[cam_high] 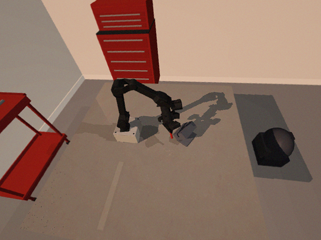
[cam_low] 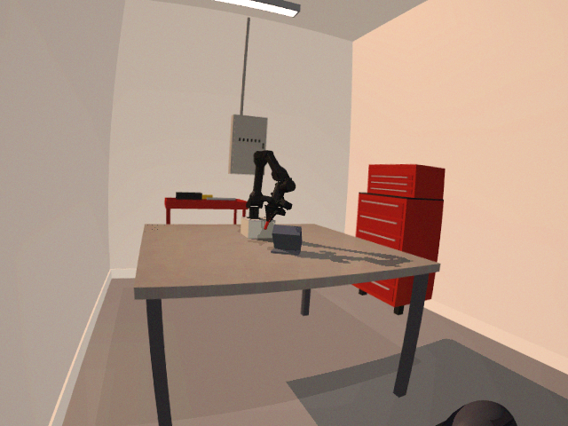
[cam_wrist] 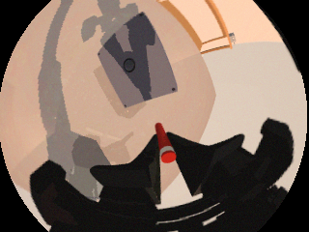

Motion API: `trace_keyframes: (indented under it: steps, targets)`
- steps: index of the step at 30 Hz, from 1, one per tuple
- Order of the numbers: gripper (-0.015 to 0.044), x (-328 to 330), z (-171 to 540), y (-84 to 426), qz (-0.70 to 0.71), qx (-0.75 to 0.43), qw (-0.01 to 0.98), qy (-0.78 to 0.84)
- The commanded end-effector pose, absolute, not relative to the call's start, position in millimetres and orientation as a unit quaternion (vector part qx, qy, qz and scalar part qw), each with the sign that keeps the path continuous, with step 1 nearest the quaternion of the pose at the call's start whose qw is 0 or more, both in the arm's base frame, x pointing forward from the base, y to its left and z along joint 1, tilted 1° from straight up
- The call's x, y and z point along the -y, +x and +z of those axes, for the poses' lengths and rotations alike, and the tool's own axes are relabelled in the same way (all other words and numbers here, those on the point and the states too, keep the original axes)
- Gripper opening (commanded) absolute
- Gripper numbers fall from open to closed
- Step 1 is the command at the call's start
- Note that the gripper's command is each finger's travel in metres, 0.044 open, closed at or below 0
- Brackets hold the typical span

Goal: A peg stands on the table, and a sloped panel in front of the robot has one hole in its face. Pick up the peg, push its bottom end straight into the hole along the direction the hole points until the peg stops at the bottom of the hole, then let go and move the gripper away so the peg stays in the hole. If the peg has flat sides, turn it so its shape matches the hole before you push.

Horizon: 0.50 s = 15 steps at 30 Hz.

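Observation:
A red round peg (cam_high: 171, 135) (cam_low: 266, 224) (cam_wrist: 162, 138) is held between the fingertips of my gripper (cam_high: 171, 130) (cam_low: 268, 220) (cam_wrist: 161, 135), which is shut on it. The peg is tilted and in the air, clear of the table. The grey-blue sloped panel (cam_high: 185, 134) (cam_low: 287, 238) (cam_wrist: 111, 73) stands beside the peg, apart from it. In the wrist view its face shows one round hole (cam_wrist: 128, 65), in front of the peg's far end. The hole's inside is dark; its depth cannot be seen.
The arm's white base box (cam_high: 127, 135) (cam_low: 260, 228) stands on the table (cam_high: 152, 189) (cam_low: 206, 261) behind the panel. The arm's shadow falls across the panel's face. A red drawer cabinet (cam_high: 127, 45) (cam_low: 398, 229) and a red cart (cam_high: 35, 158) stand off the table.

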<state>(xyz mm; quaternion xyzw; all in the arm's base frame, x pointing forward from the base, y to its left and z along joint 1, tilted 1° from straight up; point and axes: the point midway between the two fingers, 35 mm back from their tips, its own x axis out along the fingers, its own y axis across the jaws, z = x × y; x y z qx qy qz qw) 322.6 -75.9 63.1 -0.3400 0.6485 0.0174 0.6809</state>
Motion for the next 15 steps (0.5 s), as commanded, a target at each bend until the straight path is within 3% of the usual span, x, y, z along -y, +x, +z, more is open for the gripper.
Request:
trace_keyframes:
  steps: [1, 15]
  targets:
    - [0.0000, 72, 64, 323, 0.022, -0.644, 0.677, -0.356]
    - [0.0000, 55, 67, 326, 0.037, -0.626, 0.666, -0.405]
